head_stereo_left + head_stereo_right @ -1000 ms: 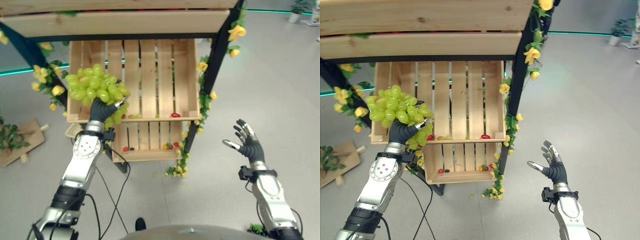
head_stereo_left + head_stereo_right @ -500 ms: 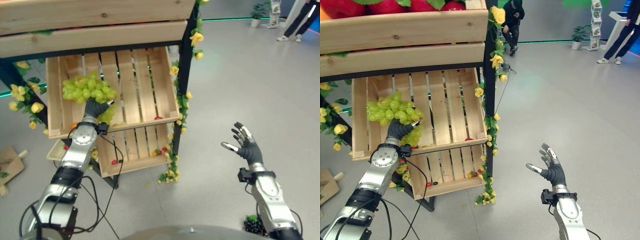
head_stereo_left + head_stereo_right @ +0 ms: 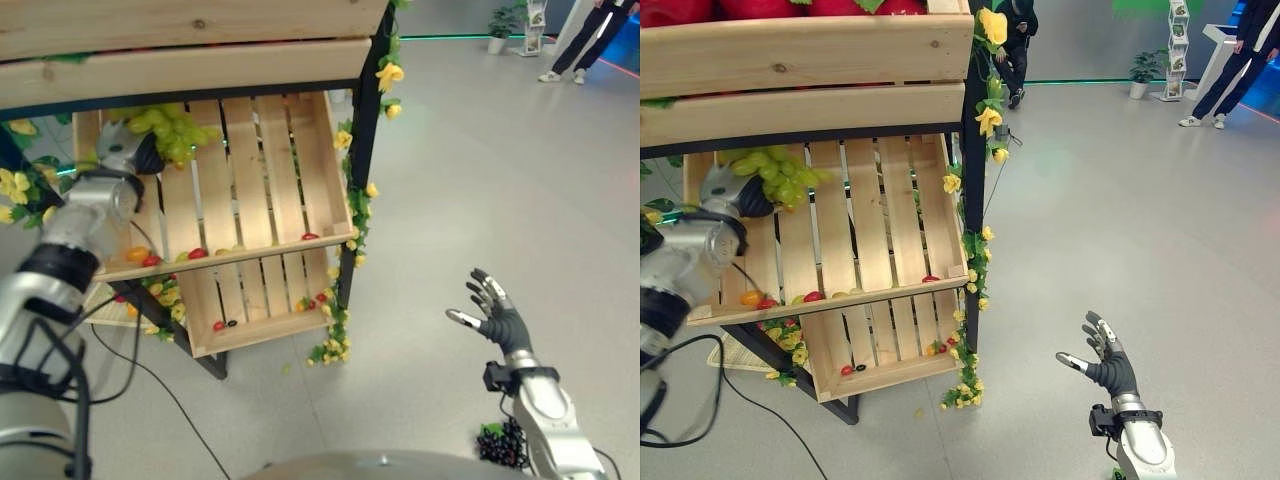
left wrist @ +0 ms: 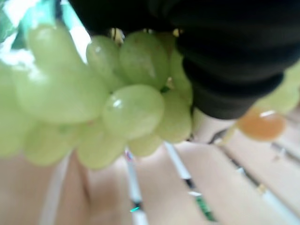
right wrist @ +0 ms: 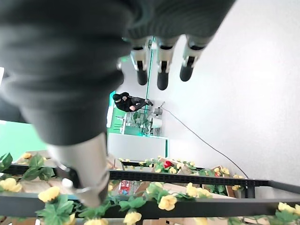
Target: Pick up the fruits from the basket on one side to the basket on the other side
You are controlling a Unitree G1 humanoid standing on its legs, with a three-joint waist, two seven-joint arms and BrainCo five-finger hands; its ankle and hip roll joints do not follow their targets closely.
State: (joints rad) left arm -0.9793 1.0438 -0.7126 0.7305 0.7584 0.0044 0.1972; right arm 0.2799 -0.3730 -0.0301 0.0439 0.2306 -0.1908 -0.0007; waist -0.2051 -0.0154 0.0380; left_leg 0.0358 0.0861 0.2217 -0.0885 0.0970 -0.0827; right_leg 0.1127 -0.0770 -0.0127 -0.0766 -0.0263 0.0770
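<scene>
left hand (image 3: pixel 135 155) grips the green grape bunch (image 3: pixel 172 128) over the slatted wooden crate (image 3: pixel 265 170); soft, loosely joined grapes likely bruise, so cradle underneath. right hand (image 3: pixel 497 318) open, idle.

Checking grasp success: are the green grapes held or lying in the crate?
Held. The left robot hand grips the green grape bunch, lifted above the slatted wooden crate.

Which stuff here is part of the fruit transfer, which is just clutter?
Job:
left hand
green grapes
middle crate
right hand, open, idle

Clutter:
yellow flower garland
small fruits on crate lip
lower crate
</scene>
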